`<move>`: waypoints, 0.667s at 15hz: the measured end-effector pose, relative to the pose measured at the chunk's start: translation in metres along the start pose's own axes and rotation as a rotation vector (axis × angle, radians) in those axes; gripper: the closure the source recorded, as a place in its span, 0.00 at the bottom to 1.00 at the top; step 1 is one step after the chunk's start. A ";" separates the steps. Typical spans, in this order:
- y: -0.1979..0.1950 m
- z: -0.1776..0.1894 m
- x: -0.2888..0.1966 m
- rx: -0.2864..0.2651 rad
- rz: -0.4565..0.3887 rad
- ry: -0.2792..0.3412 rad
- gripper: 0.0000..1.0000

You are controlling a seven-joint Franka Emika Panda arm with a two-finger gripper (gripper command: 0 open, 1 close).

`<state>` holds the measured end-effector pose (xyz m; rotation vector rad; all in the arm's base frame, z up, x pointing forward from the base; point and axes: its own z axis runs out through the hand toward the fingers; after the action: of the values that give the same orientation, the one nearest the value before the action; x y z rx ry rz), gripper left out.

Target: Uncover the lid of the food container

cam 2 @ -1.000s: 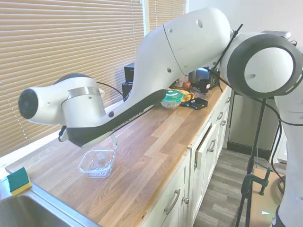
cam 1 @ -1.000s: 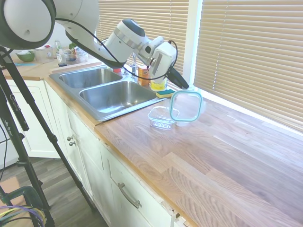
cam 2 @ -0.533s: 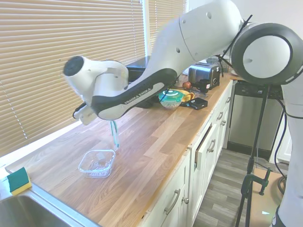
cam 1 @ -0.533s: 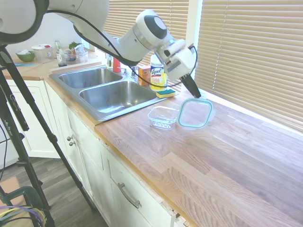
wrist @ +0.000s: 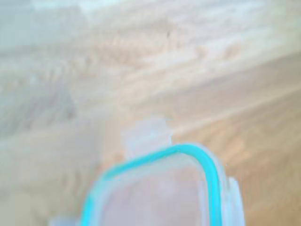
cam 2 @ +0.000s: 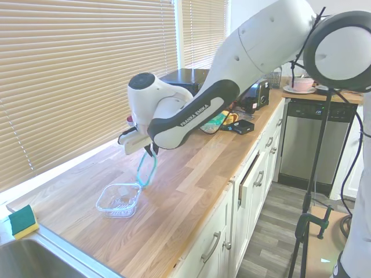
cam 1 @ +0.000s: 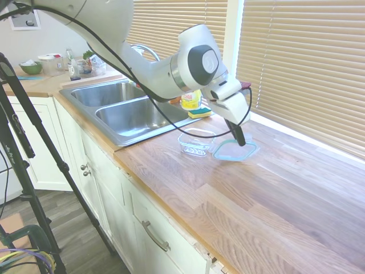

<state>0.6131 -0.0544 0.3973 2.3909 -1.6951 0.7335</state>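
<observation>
— What do we have in the containers?

— We see the food container (cam 1: pixel 197 141) standing open on the wooden counter (cam 1: pixel 274 194), about midway between the counter's front and back edges and just beside the double sink (cam 1: pixel 128 108). It is clear and shallow, and we can make out nothing solid inside; in the second exterior view only glints show through its walls.

— And the lid?

— The lid (cam 1: pixel 234 149) is off the dish. We find it just beside the food container, on the side away from the sink, tilted, with its lower edge at or very near the wood. The gripper (cam 1: pixel 239 138) has its fingers closed on the lid's upper edge. In the second exterior view the lid (cam 2: pixel 146 170) hangs nearly edge-on under the gripper (cam 2: pixel 149 153), above and just beside the dish (cam 2: pixel 119 199). The wrist view shows a blurred teal rim (wrist: pixel 188 155) over the wood grain.

— What else is on the counter?

— At the sink's far corner we see a yellow-green sponge (cam 1: pixel 199 112), and behind it a yellow-labelled canister (cam 1: pixel 191 99) partly hidden by the arm. Toward the counter's far end, in the second exterior view, there is clutter we cannot name with certainty, including a dark appliance (cam 2: pixel 186 77).

— And the room?

— It is a kitchen: closed slatted blinds (cam 1: pixel 308 63) along the back edge of the counter, white cabinets (cam 1: pixel 154 228) with metal handles below, and a grey plank floor (cam 2: pixel 278 231).
</observation>
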 end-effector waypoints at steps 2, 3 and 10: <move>0.019 0.010 0.002 -0.015 -0.016 0.003 1.00; 0.028 0.018 0.004 -0.024 -0.027 0.007 1.00; 0.053 0.045 -0.007 -0.045 -0.078 0.007 0.00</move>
<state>0.5769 -0.0845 0.3459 2.4058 -1.5888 0.6831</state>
